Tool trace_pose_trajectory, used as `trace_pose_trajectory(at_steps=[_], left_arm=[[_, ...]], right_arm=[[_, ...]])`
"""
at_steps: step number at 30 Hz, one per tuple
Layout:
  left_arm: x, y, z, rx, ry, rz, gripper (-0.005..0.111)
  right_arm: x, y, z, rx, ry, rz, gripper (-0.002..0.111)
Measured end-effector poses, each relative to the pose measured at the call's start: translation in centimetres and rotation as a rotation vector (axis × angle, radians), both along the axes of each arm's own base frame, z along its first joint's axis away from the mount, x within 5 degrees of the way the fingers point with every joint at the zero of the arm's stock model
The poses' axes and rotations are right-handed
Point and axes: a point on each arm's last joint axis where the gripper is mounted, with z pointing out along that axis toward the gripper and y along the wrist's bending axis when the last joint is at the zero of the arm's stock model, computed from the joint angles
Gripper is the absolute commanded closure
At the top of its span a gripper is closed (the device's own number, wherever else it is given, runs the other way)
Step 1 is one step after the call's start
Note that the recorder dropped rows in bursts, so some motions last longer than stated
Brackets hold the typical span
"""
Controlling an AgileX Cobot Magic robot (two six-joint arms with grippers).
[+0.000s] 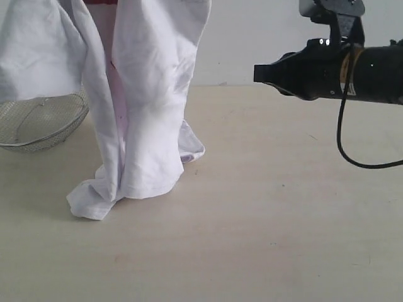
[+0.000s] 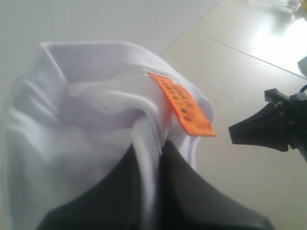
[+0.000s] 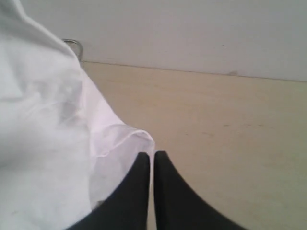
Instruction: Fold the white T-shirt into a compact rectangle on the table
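- The shirt [image 1: 151,94] is clamped by its collar in the left gripper [image 2: 149,147], hem on the table [image 1: 264,220].
- The closed, empty right gripper [image 3: 153,155] is to be opened before the shirt edge beside its fingers [image 3: 170,191] is taken.

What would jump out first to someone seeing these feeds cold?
The white T-shirt hangs tall at the left of the exterior view, only its lower end crumpled on the table, with a wire-mesh basket partly behind it. The left gripper is clamped on cloth beside the orange neck tag. The right gripper is shut and empty, pointing at the shirt from the right without touching it.
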Motion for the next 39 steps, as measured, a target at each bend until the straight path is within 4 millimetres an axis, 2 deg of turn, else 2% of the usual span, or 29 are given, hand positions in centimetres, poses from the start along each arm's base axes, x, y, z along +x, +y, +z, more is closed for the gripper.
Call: trace_pose_trajectory(at_steps=[7, 11, 14, 18, 19, 20, 24, 28, 30, 35, 39], left_arm=[[0.0, 0.0, 0.0, 0.003, -0.004, -0.005, 0.102], [0.5, -0.1, -1.1, 0.004, 0.021, -0.009, 0.102], [0.9, -0.1, -2.6, 0.008, 0.053, 0.002, 0.102], [1.2, 0.0, -3.4, 0.012, 0.063, 0.008, 0.102], [1.2, 0.0, -3.5, 0.012, 0.061, 0.011, 0.102], [1.3, 0.0, -3.4, 0.012, 0.056, 0.014, 0.102], [1.4, 0.0, -3.5, 0.013, 0.045, 0.022, 0.102], [1.6, 0.0, -3.8, 0.016, 0.045, 0.020, 0.102], [1.7, 0.0, -3.9, 0.017, 0.046, 0.021, 0.102], [1.6, 0.0, -4.0, 0.020, 0.055, 0.009, 0.102], [1.6, -0.1, -4.0, 0.019, 0.058, 0.006, 0.102]], right_arm=[[1.6, -2.4, -2.3, 0.254, -0.083, 0.167, 0.108], [2.5, -3.6, -2.6, 0.308, -0.172, 0.268, 0.105], [3.5, -3.7, -2.1, 0.292, -0.259, 0.325, 0.088], [4.7, -3.3, -1.1, 0.279, -0.329, 0.370, 0.041], [5.0, -2.9, -0.9, 0.275, -0.342, 0.383, 0.037], [5.1, -2.6, -0.7, 0.270, -0.351, 0.392, 0.036], [5.3, 0.1, -0.5, 0.220, -0.361, 0.440, 0.048], [5.2, 3.2, -1.0, 0.122, -0.373, 0.465, 0.049], [5.2, 4.0, -0.9, 0.100, -0.400, 0.451, 0.049], [5.8, 4.3, -0.4, 0.077, -0.454, 0.378, 0.049], [7.0, 4.4, -0.1, 0.089, -0.462, 0.357, 0.049]])
